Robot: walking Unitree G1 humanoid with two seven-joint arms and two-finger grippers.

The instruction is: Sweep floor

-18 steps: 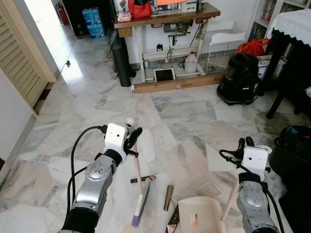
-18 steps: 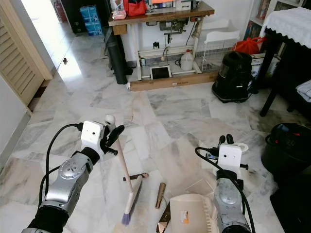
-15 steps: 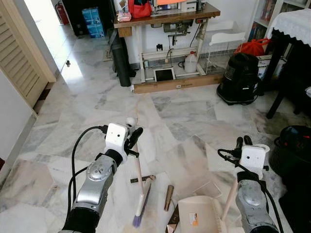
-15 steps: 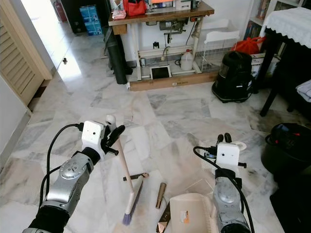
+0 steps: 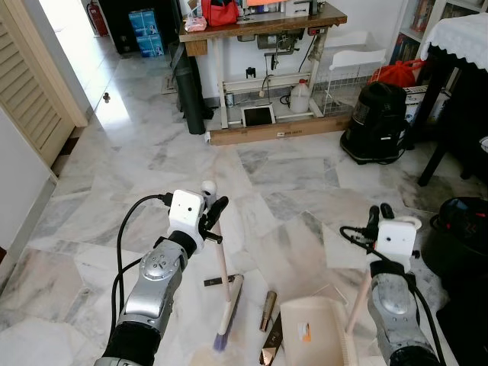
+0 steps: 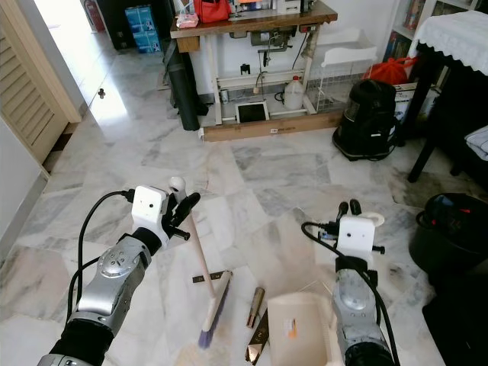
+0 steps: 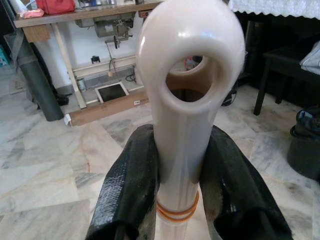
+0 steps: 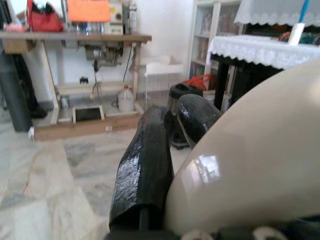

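We find the left gripper [image 5: 213,216] clamped on the broom [image 5: 223,288], bristles on the floor [image 5: 137,145] at lower centre. The right gripper [image 5: 379,217] is clamped on the dustpan [image 5: 317,334] handle, lower right.

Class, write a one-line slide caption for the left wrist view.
Left gripper's black fingers shut on the cream broom handle just below its hanging loop, with a sewing table beyond on the marble floor.

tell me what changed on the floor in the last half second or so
The left gripper, shut on the broom, swung its brush toward the dustpan. The right gripper, holding the dustpan's handle, turned the pan a little. The brown scraps between them stayed put, and so did the black vacuum.
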